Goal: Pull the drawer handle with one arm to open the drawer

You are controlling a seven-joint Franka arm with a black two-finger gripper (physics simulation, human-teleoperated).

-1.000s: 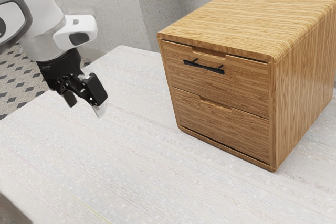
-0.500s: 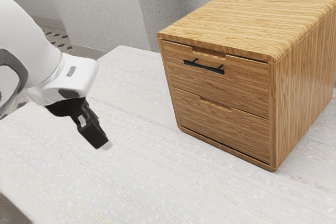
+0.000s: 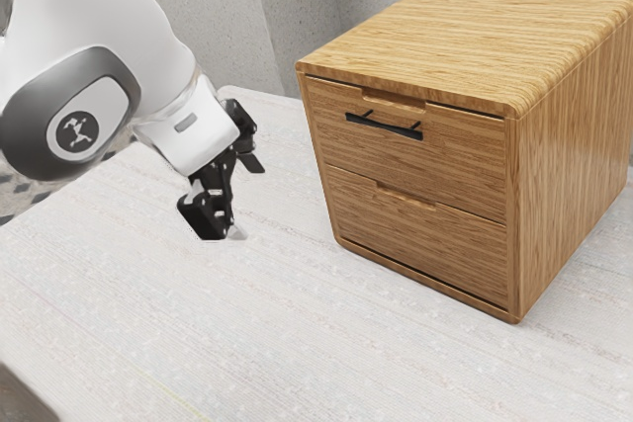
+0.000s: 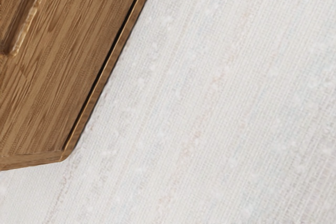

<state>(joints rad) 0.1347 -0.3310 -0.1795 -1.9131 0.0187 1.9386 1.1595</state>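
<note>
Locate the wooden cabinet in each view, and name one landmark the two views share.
Exterior view: the cabinet stands on the table at the exterior view's right.
Wrist view: the lower part of the cabinet front, its base edge meeting the table.
Shared landmark: the cabinet's bottom front corner, the one nearest the arm.

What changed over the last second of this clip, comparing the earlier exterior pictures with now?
The claw moved toward the exterior view's right, nearer the cabinet, with the hand turned and low over the table. Nothing was taken hold of. The cabinet stayed put, its upper drawer and lower drawer shut, the black handle untouched.
</note>
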